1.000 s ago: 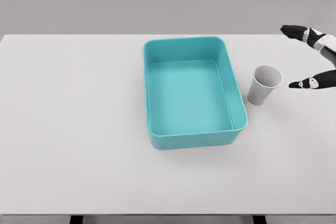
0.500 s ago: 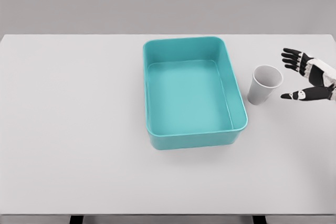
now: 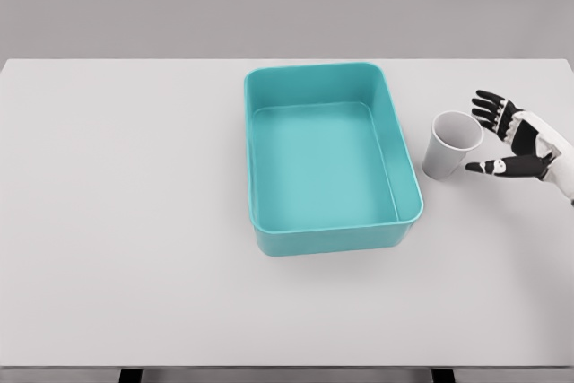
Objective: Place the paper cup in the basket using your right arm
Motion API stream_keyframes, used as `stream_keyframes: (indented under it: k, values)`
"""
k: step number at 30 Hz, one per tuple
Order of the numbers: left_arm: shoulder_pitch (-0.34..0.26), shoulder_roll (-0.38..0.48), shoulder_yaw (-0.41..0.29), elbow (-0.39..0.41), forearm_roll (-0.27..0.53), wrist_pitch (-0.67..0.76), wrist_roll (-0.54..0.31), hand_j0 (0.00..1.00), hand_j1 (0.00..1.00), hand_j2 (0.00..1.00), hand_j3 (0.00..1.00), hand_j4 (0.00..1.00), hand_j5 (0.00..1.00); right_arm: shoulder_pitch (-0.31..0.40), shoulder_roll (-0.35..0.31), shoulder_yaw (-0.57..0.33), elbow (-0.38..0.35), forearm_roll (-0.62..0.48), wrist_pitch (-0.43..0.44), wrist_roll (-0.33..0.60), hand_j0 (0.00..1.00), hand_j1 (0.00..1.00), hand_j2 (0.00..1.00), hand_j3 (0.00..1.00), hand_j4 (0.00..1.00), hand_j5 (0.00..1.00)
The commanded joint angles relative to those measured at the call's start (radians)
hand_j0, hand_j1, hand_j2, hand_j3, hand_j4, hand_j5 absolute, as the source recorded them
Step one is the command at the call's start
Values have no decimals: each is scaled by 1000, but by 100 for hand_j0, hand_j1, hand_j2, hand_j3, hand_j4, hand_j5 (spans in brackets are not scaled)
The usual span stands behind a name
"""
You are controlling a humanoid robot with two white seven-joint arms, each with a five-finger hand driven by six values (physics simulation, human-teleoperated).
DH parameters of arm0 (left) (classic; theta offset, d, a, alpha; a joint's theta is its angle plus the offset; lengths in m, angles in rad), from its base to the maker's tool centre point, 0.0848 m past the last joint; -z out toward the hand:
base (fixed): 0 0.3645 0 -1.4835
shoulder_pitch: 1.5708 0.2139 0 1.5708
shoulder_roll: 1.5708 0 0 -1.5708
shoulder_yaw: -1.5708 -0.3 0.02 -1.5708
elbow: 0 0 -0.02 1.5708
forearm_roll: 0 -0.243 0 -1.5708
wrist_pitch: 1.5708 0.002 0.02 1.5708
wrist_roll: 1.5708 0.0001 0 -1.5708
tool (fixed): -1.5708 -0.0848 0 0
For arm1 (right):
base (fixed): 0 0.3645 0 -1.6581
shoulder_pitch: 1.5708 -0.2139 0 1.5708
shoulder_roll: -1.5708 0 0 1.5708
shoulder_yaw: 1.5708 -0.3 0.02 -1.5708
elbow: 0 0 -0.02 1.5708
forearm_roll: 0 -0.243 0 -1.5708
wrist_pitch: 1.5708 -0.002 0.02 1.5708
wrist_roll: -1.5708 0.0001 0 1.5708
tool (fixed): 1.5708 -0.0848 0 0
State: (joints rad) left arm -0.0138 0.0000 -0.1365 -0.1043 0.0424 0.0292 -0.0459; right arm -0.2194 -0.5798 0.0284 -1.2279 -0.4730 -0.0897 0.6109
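Right hand [image 3: 513,136] enters from the right edge and has come in noticeably over the last second: earlier it sat high and far out near the table's right border, now it is lower and just beside the paper cup [image 3: 451,144]. Fingers spread apart, thumb low and pointing toward the cup's wall, other fingers fanned above near the rim; nothing is held yet, and whether the thumb tip touches the cup is too close to call. Paper cup has not shifted: upright, mouth open and tilted slightly toward the camera, standing on the white table [image 3: 134,221] just to the right of the teal basket [image 3: 278,241], apart from its wall. Basket is empty, unmoved. Judgement: the approach is nearly finished and the hand is set for a side grasp; closing, lifting and carrying left over the basket rim remain. Left arm not visible. No brand, label or writing on cup, basket or table.
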Motion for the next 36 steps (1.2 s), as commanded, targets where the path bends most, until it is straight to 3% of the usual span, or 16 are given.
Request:
stream_keyframes:
  k: [1,8,36]
  values:
    - [0,0,0,0,1,0,0,100,100,100,100,100,100,0,12,-13,1,-7,1,0,100,100,100,100,100,100]
    - [0,0,0,0,1,0,0,100,100,100,100,100,100,2,54,-4,-1,-7,1,0,100,100,100,100,100,100]
    - [0,0,0,0,1,0,0,100,100,100,100,100,100,25,57,8,-22,-4,-2,0,100,100,100,100,100,100]
